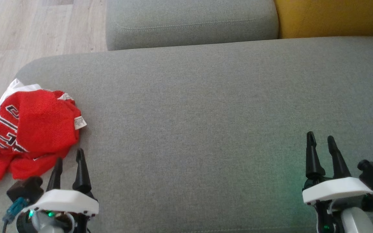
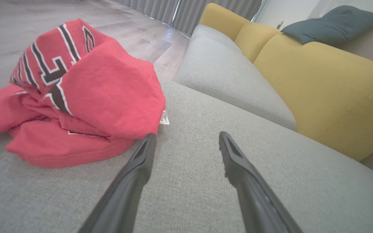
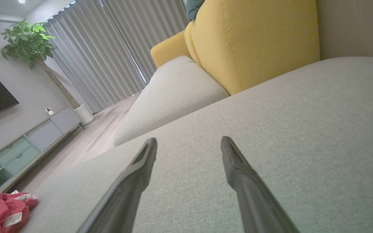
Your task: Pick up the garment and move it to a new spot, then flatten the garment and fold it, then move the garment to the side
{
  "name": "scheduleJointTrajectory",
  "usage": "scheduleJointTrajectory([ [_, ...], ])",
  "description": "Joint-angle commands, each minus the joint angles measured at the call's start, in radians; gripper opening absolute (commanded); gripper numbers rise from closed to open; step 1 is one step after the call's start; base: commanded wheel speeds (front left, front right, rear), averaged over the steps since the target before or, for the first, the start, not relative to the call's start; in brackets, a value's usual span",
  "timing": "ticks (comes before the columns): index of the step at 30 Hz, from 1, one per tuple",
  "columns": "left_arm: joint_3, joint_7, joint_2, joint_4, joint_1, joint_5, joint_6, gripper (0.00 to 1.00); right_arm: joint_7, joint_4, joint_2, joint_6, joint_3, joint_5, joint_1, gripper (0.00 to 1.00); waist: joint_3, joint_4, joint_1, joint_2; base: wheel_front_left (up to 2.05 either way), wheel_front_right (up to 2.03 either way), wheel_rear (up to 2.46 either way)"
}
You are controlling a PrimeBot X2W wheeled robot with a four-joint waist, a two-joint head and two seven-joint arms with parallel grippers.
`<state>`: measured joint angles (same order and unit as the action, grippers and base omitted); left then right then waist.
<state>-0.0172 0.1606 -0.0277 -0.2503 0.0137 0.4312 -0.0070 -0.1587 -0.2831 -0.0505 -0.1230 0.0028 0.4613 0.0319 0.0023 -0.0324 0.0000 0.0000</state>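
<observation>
The garment [image 1: 34, 129], a red jersey with white trim and dark, white-edged lettering, lies crumpled in a heap at the left edge of the grey sofa seat [image 1: 206, 113], a little nearer than its rounded far-left corner. A white label [image 1: 80, 123] sticks out of the heap on the side facing the middle of the seat.

The left hand [image 1: 69, 155] sits low over the seat by the near side of the heap, its two dark fingers spread apart with nothing between them. In the left wrist view the finger nearer the jersey ends just beside the lower hem; whether it touches the cloth cannot be told.

The right hand [image 1: 320, 135] is well apart from the garment, toward the near right part of the seat, over bare grey fabric. Its fingers also stand apart and hold nothing.

Past the seat's far edge lies a second grey cushion [image 1: 189, 22], and a yellow back cushion [image 1: 332, 17] is to its right. Pale wood floor [image 1: 28, 29] shows beyond the left edge.
</observation>
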Motion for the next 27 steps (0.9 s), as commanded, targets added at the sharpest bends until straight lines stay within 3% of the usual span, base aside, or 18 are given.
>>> scheduleJointTrajectory([
  [1,-0.023,0.015,-0.017,0.041,-0.056,-0.038,0.008,1.0,-0.017,0.033,-0.009,-0.006,0.016,-0.039,0.053,1.0,0.0,0.0,0.0,0.0,0.0,0.0,0.0],
  [27,-0.03,0.088,-0.022,0.076,-0.053,-0.323,0.044,1.0,-0.09,0.055,0.0,-0.007,0.025,-0.332,0.056,1.0,-0.004,-0.01,0.0,0.0,0.0,0.0,0.0],
])
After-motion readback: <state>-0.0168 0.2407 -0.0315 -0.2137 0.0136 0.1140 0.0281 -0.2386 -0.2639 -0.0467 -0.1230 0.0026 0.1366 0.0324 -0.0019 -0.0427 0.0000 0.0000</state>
